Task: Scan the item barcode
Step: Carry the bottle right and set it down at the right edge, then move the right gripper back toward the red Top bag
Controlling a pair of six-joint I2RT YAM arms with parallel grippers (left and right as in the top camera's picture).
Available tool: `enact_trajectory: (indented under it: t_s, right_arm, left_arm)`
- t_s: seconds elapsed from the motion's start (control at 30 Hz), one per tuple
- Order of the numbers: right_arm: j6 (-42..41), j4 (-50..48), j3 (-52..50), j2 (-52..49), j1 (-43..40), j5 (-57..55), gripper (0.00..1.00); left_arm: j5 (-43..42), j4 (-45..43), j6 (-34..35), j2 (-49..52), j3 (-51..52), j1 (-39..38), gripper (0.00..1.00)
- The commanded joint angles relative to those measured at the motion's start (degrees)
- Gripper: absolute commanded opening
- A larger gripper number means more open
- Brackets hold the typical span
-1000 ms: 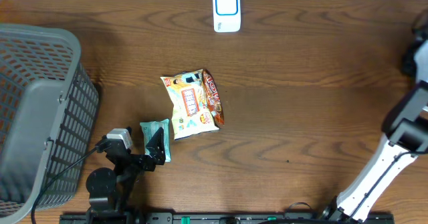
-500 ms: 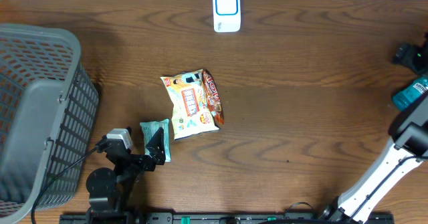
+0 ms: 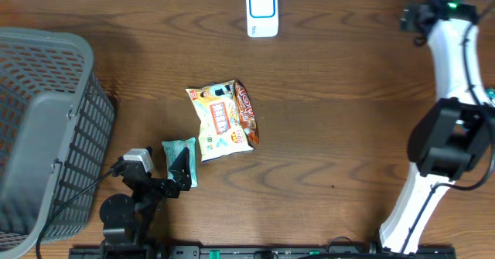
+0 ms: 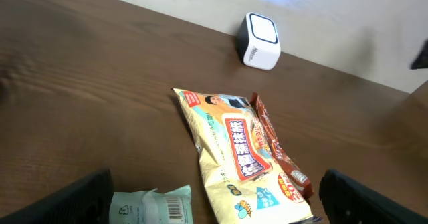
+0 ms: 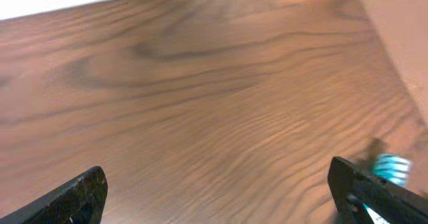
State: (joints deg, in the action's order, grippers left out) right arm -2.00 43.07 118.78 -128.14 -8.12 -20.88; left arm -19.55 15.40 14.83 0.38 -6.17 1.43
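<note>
1. Teal packet (image 4: 152, 207), barcode label facing up, lies on the bench (image 3: 348, 97) well nearer than the scanner (image 3: 262, 11) and somewhat to its left. The left gripper (image 4: 221, 200) hangs over it, spread fully wide and holding nothing, just as it was a second ago.
2. Snack bag (image 3: 219, 121) lies just beside the packet, on its scanner side; it has not shifted either.
3. At the scanner itself, nothing is being presented.
4. The change is on the right. A second ago its arm sat low, much nearer than the scanner. Now the right gripper (image 5: 224, 194) is out to the scanner's right, about level with it, jaws wide and empty over bare wood.
5. My judgement: no item is heading for the scanner yet, and a pickup has still to begin.
</note>
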Motion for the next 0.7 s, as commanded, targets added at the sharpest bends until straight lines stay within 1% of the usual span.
enact_trajectory:
  t_s: [0.0,0.07,0.1,0.27,0.4,0.47,0.67]
  right_arm:
    - [-0.96,1.55,0.35,0.79,6.62,-1.22,0.99]
    - [-0.90,1.66,0.35,0.76,10.67,2.14,0.99]
    - [-0.44,1.64,0.35,0.72,13.11,6.67,0.99]
    - [-0.09,1.27,0.35,0.72,18.75,19.96,0.99]
    - [-0.35,0.28,0.35,0.70,21.77,27.28,0.99]
    - [-2.08,0.24,0.35,0.59,23.65,28.79,0.99]
    - [-5.20,2.27,-0.31,0.50,28.92,28.74,0.99]
  left_arm:
    - [-0.09,1.33,-0.13,-0.15,0.61,-0.13,0.98]
    - [-0.09,1.33,-0.11,-0.15,0.61,-0.13,0.98]
    - [-0.09,1.33,-0.11,-0.15,0.63,-0.13,0.98]
    - [-0.09,1.33,-0.13,-0.15,0.61,-0.13,0.98]
    - [-0.09,1.33,-0.11,-0.15,0.61,-0.13,0.98]
    - [-0.09,1.33,-0.11,-0.15,0.61,-0.13,0.98]
    - [-0.09,1.33,-0.11,-0.15,0.61,-0.13,0.98]
